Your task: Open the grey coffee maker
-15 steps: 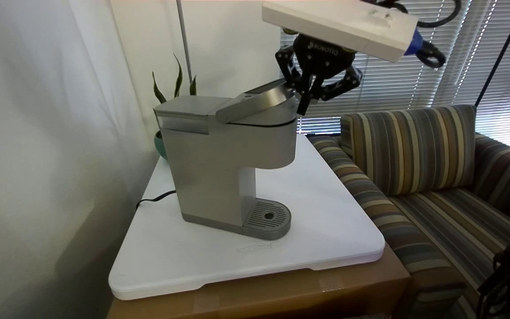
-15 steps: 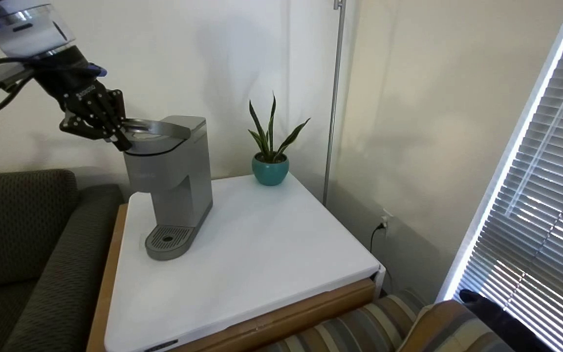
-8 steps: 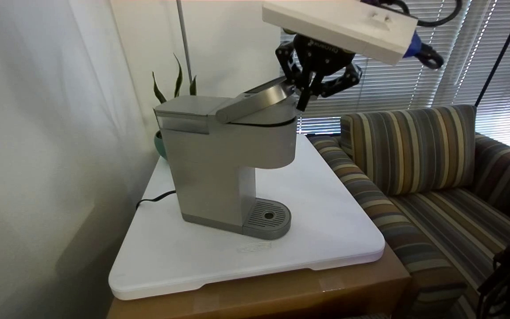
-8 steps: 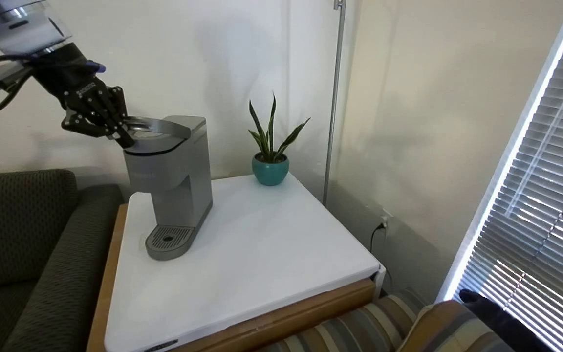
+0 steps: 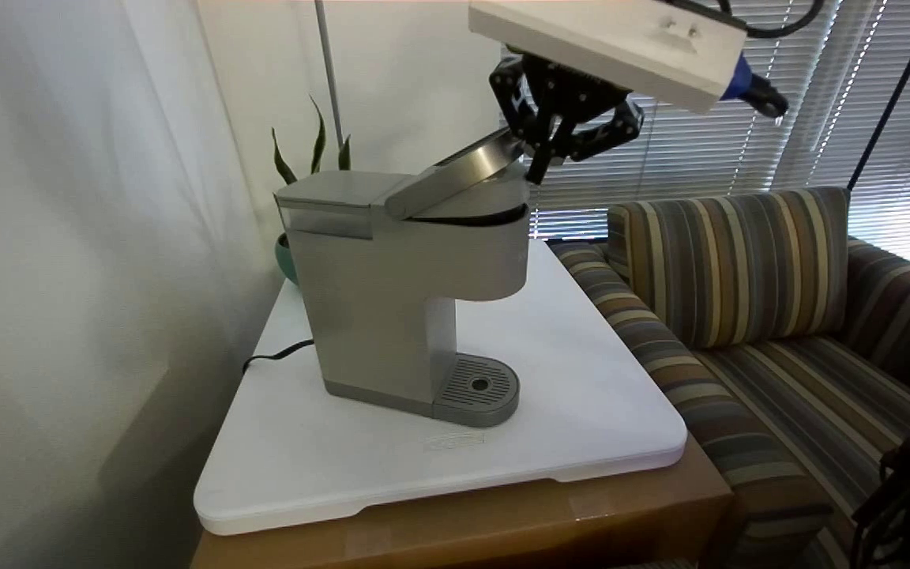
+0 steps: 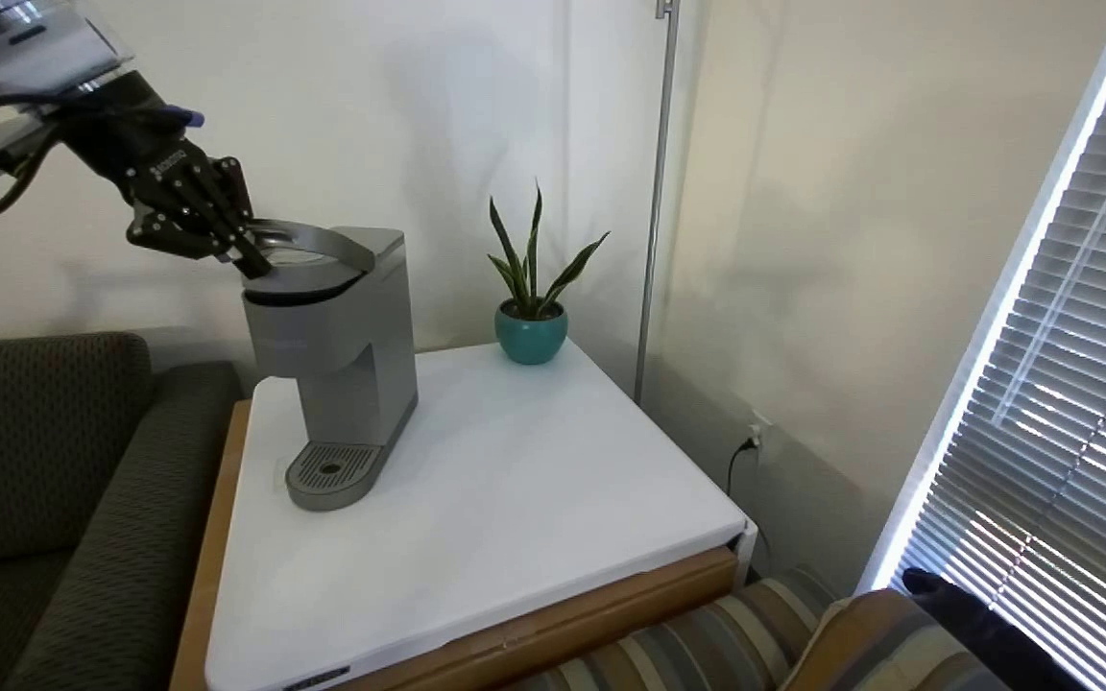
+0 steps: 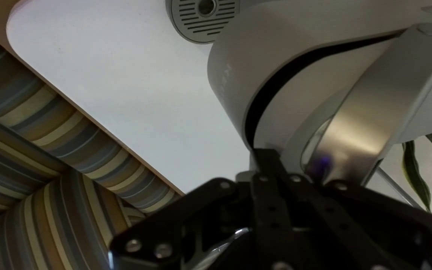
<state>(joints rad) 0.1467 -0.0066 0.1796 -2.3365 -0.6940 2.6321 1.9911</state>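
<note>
Grey plastic lid (image 5: 477, 203) ajar, not fully open

Left to right: coffee maker (image 5: 392, 292) is seated upright on the white tabletop (image 5: 581, 379); likely light, so could be tipped if yanked. Shiny handle (image 5: 461, 180) is judged stiff and slick, best lifted from below at its front end. There, the gripper (image 5: 536, 168) is pressed together, nothing seen pinched; contact under the handle is presumed, not confirmed.
</note>
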